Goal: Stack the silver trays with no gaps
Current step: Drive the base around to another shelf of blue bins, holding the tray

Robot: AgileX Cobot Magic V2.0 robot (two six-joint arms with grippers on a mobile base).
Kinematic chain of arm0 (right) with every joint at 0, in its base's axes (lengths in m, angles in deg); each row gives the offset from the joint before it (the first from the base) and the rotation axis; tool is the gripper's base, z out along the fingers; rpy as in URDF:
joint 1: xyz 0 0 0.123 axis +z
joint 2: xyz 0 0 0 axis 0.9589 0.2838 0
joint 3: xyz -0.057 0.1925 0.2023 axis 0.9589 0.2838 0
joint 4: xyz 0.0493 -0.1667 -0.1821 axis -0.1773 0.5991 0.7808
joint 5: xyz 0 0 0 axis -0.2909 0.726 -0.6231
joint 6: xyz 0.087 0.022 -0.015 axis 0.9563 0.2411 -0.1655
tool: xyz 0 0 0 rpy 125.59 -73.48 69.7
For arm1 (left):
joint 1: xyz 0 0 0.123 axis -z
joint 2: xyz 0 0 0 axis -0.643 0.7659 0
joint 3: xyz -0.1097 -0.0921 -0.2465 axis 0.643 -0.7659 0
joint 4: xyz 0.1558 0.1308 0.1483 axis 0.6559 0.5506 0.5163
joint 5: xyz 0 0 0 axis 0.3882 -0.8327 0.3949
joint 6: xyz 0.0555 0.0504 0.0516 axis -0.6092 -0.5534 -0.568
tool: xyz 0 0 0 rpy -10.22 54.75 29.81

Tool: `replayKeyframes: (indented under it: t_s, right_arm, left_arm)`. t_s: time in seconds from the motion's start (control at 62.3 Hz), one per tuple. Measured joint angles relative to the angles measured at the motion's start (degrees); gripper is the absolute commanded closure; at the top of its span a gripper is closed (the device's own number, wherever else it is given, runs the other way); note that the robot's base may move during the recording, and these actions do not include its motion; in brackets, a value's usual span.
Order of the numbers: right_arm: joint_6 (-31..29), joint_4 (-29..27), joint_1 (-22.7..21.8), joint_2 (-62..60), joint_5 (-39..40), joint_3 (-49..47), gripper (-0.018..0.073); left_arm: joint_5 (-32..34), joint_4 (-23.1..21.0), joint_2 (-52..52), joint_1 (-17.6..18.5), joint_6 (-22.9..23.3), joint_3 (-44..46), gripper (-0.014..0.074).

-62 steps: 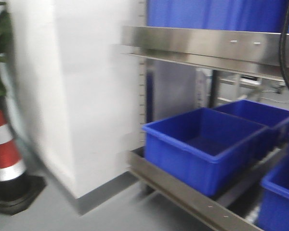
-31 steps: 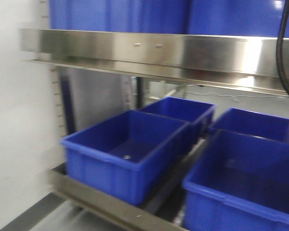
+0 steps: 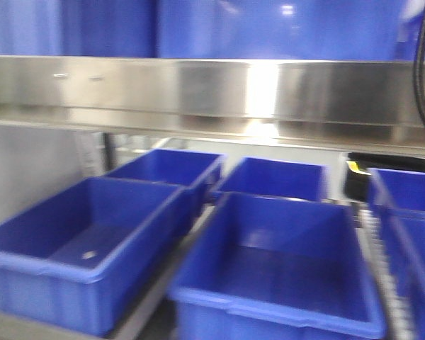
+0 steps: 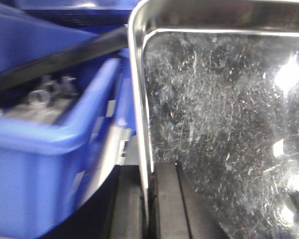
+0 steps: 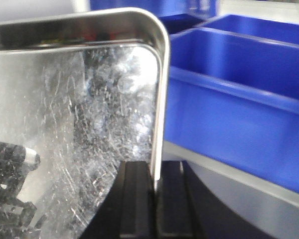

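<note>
A scratched silver tray [image 4: 219, 124] fills the left wrist view; my left gripper [image 4: 148, 204] is shut on its left rim, one black finger on each side of the edge. The same kind of silver tray [image 5: 74, 119] fills the right wrist view; my right gripper [image 5: 155, 199] is shut on its right rim. Whether both views show one tray or two I cannot tell. Neither the tray nor the grippers show in the front view.
A steel rack shelf [image 3: 212, 92] runs across the front view, with blue bins [image 3: 78, 241] [image 3: 276, 269] on the level below and more behind and above. A blue bin [image 4: 45, 149] is left of the tray; blue bins [image 5: 239, 114] are to its right.
The front view has swung right: the white wall and traffic cone have left the view, and the rack with its blue bins now fills it.
</note>
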Motion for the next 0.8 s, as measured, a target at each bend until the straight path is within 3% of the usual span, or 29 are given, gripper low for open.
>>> replayKeyframes:
  t_s: [0.803]
  right_arm:
    - [0.0,0.0,0.1,0.0,-0.3,0.0,0.0638]
  left_arm:
    - [0.0,0.0,0.0,0.0,-0.1,0.0,0.0612]
